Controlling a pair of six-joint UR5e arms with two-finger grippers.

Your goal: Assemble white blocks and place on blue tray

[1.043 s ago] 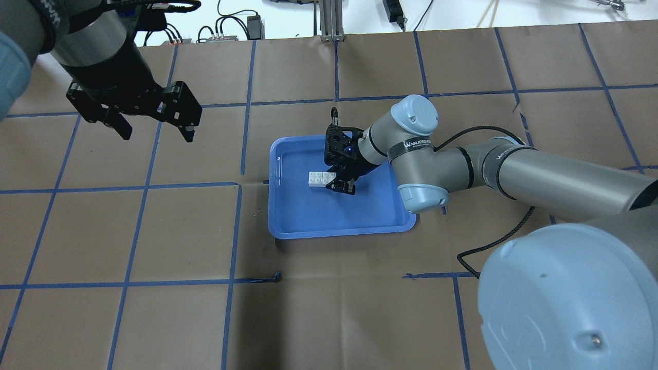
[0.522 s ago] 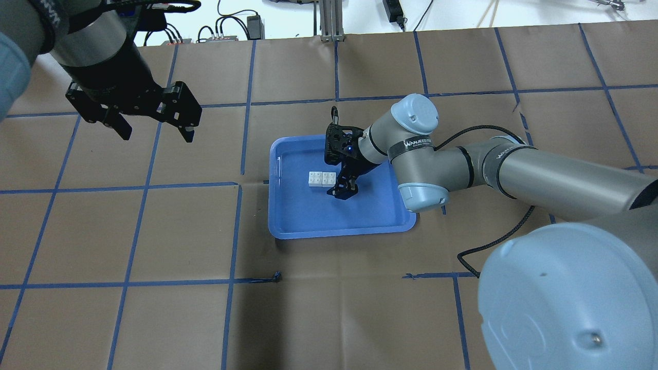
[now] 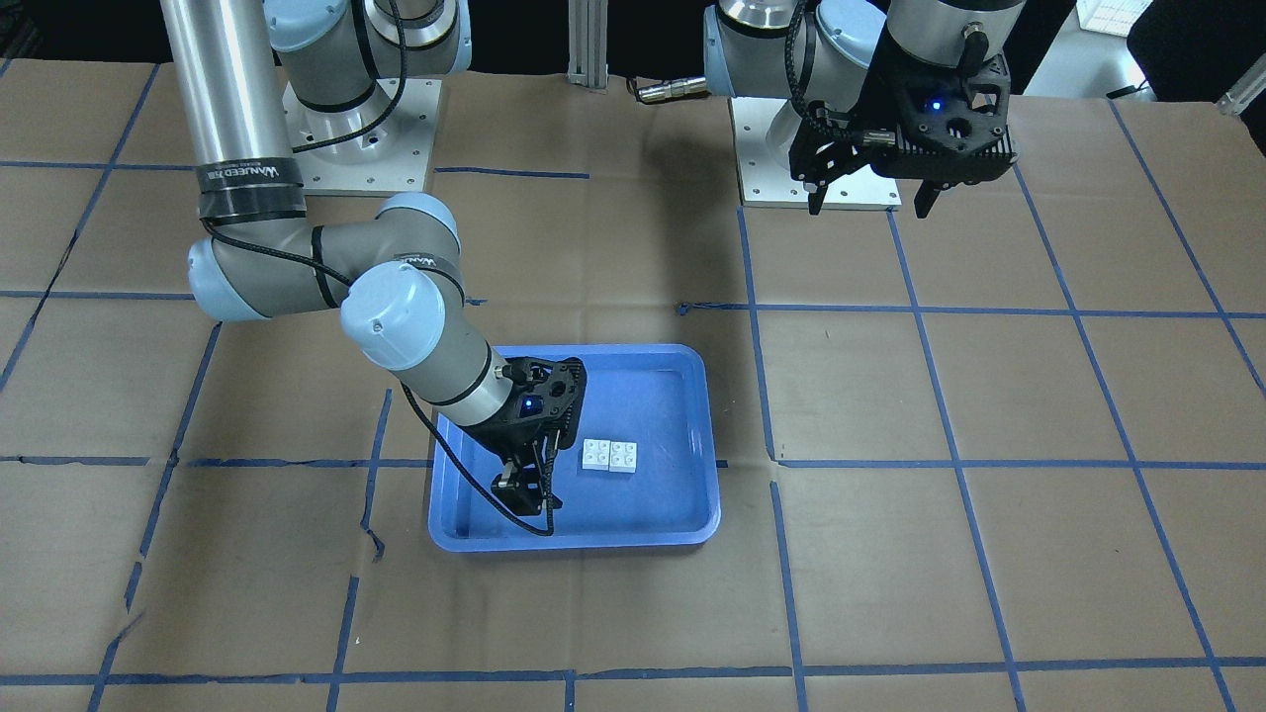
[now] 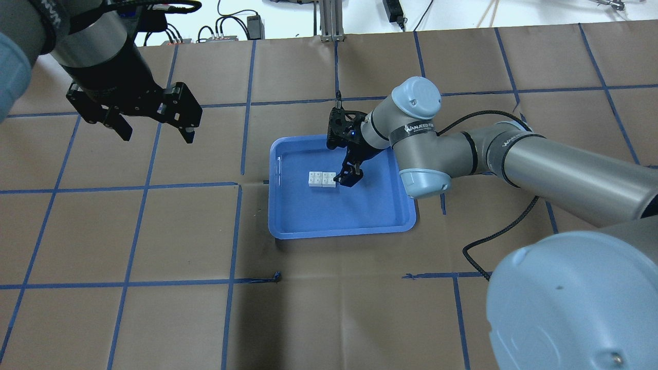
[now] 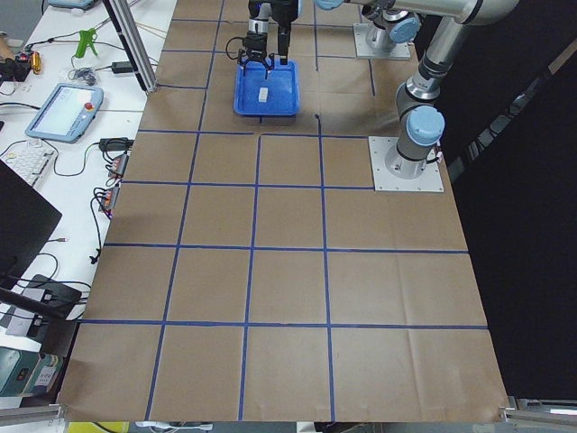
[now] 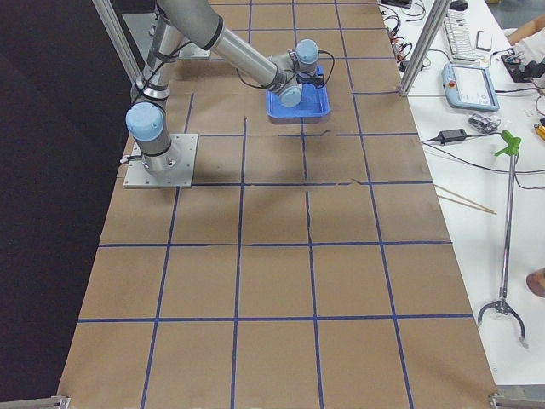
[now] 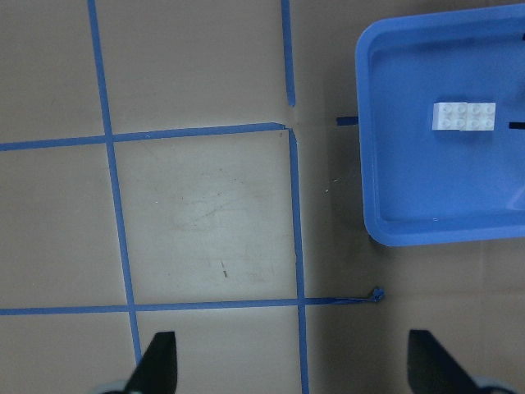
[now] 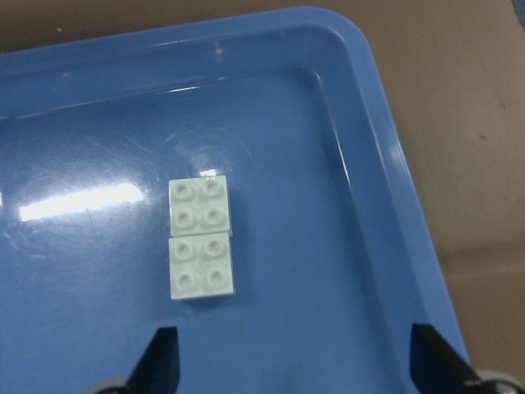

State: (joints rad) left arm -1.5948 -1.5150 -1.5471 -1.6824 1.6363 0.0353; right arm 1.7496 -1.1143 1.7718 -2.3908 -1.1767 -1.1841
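The white blocks (image 8: 201, 238) lay studs up, edges touching, on the floor of the blue tray (image 4: 354, 216), left of its middle. The right gripper (image 8: 297, 361) hung just right of them, jaws spread and empty, consistent with a delivery made. The left gripper (image 4: 157, 134), likewise spread and empty, stood well apart at far left, evidently to keep clear.

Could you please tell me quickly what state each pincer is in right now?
Left pincer: open, holding nothing.
Right pincer: open, empty, near the small white square plastic blocks.
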